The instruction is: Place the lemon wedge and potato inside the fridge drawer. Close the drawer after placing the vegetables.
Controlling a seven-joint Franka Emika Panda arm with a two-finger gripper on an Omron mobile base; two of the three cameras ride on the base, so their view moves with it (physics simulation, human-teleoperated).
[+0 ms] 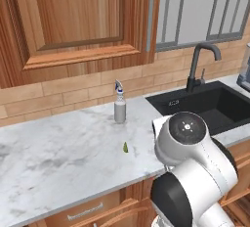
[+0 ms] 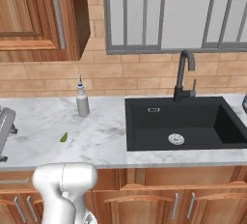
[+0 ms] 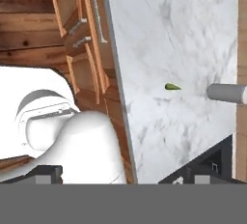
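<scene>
The lemon wedge (image 3: 172, 87), a small green sliver, lies on the marble worktop (image 3: 193, 35) at about one o'clock from the claw (image 3: 120, 178), its long axis pointing toward the spray bottle (image 3: 226, 93). The claw's jaws stand released, grasping nothing.

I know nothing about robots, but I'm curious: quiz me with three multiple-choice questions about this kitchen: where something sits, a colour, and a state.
1. Where does the small green wedge lie?
A. in the sink
B. on the marble counter
C. on the floor

2. What colour is the sink?
A. black
B. white
C. copper

3. How is the upper cabinet door?
A. missing
B. wide open
C. closed

Answers: 1 B, it rests on the marble in front of the spray bottle; 2 A, the basin and faucet are black; 3 C, the door sits flush with its frame.
</scene>
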